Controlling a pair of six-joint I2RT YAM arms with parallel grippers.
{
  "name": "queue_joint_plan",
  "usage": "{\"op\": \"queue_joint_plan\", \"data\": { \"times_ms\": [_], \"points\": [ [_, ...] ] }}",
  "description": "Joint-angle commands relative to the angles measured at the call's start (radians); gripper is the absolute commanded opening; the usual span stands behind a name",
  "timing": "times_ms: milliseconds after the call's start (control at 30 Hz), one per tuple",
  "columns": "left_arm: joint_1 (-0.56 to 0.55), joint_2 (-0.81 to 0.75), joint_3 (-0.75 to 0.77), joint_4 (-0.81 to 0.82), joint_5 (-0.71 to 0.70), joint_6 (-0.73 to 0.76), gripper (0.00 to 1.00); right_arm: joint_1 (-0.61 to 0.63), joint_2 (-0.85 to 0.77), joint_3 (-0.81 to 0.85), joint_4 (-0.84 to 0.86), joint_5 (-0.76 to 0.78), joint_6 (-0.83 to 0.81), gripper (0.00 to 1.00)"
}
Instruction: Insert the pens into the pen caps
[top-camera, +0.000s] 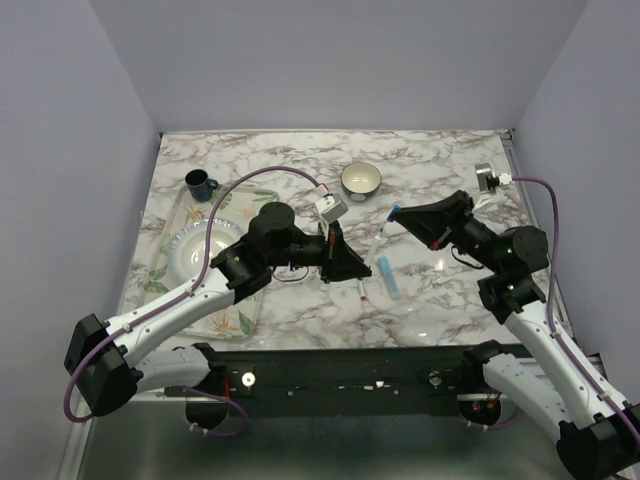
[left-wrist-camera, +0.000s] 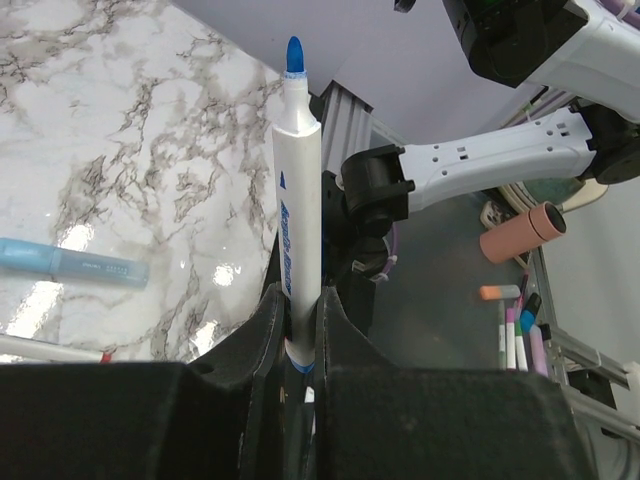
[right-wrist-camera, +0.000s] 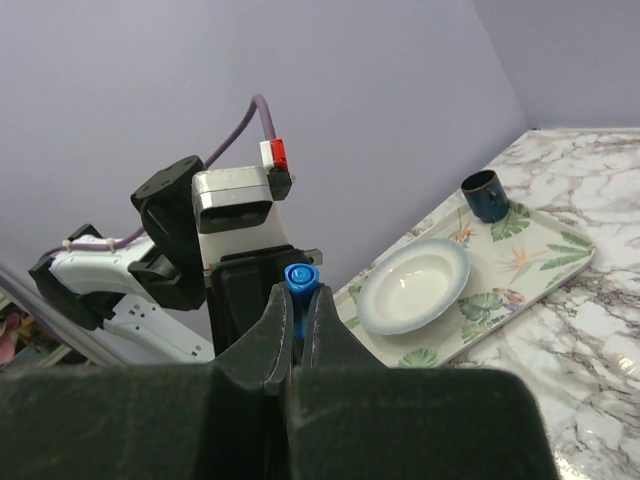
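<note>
Barrel of a white pen (left-wrist-camera: 297, 200) is clamped low down in the left end effector (left-wrist-camera: 300, 312), whose jaws press on it from both sides. The pen's long axis runs in line with the fingers, and its blue tip points straight out ahead of them, well past the fingertips and towards the far arm. To one side of that end effector a pale blue marker (left-wrist-camera: 70, 265) lies flat on the marble surface (left-wrist-camera: 130, 130). Nearer the fingers is a red-tipped pen (left-wrist-camera: 50, 350), also lying flat. The right end effector (right-wrist-camera: 298, 300) is closed on a short blue cap (right-wrist-camera: 300, 277). The cap stands along the line of the fingers, with its round end poking out just beyond their tips and facing the left arm (right-wrist-camera: 170, 250) straight ahead. Off to the side of the right end effector is a leaf-patterned tray (right-wrist-camera: 545, 265), which carries a pale bowl (right-wrist-camera: 415, 285) and a dark blue cup (right-wrist-camera: 487, 193) set apart from each other.
</note>
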Motion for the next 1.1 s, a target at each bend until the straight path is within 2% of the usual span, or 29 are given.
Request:
{"op": "queue_joint_plan", "data": {
  "times_ms": [0, 633, 1067],
  "points": [
    [0.0, -0.029, -0.007, 0.011, 0.018, 0.01, 0.0, 0.008, -0.004, 0.021, -0.037, 0.014, -0.04, 0.01],
    [0.0, -0.029, -0.006, -0.004, -0.005, 0.023, 0.0, 0.051, 0.016, -0.018, -0.051, 0.029, -0.049, 0.01],
    [-0.001, -0.048, -0.006, -0.036, -0.063, 0.046, 0.0, 0.112, -0.031, -0.061, -0.181, 0.066, -0.127, 0.01]
  ]
}}
